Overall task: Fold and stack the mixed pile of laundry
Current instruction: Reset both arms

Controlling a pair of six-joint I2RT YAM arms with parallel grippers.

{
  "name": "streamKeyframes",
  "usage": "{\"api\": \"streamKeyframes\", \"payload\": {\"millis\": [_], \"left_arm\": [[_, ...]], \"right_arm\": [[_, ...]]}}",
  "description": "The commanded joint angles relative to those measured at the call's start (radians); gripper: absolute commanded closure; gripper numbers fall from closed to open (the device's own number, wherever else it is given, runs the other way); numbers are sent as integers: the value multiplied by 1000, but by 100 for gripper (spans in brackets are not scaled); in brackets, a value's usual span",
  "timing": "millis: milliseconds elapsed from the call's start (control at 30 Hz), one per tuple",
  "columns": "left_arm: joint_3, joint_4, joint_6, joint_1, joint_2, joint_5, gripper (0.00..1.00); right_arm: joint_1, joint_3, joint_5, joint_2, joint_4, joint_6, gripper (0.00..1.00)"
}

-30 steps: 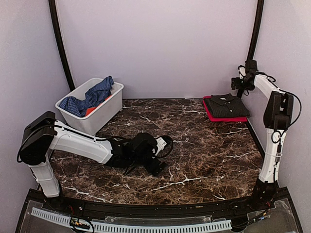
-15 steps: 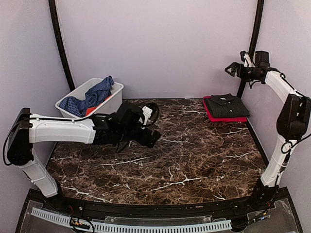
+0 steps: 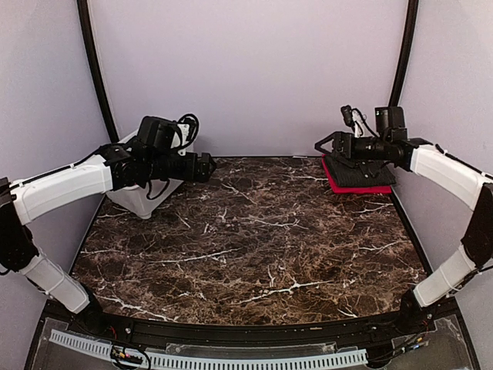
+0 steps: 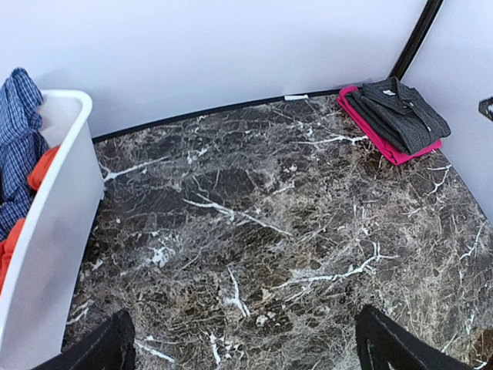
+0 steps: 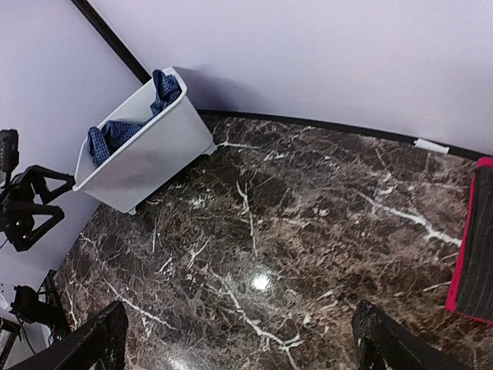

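Hovering above the dark marbled tabletop, the left end effector has its fingers spread wide with nothing between them. Close by on its left stands a white plastic bin. A blue checked garment hangs over the bin's rim, and an orange piece lies inside against it. Bare tabletop runs ahead of this end effector. Far off to its front right, in the corner by the wall, a charcoal pinstriped shirt lies folded flat on a red cloth whose edges stick out beneath it. The right end effector is held in the air near that stack, its jaws likewise wide apart and empty. In its own wrist view the red cloth and shirt show only as a strip at the right edge, low and to its side. The bin and its blue garment sit well apart from it, across the tabletop at the far left.
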Motion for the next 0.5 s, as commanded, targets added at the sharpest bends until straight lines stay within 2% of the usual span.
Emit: {"api": "streamKeyframes", "payload": {"millis": [0,100,133,267,467], "left_arm": [[-61,-52,-90,1,38,101,1],[-142,26,-145,2,59,147,1],[-169,42,-164,3,74,200,1],[-213,107,-209,0,121,246,1],[-219,166,-208,-2,150,241,1]], "right_arm": [[99,-182,67,-106,99,36,2],[152,-318,89,-152,149,69,2],[168,-360,92,-162,172,79,2],[214,-485,122,-163,231,104,2],[241,-505,140,-116,253,100,2]]}}
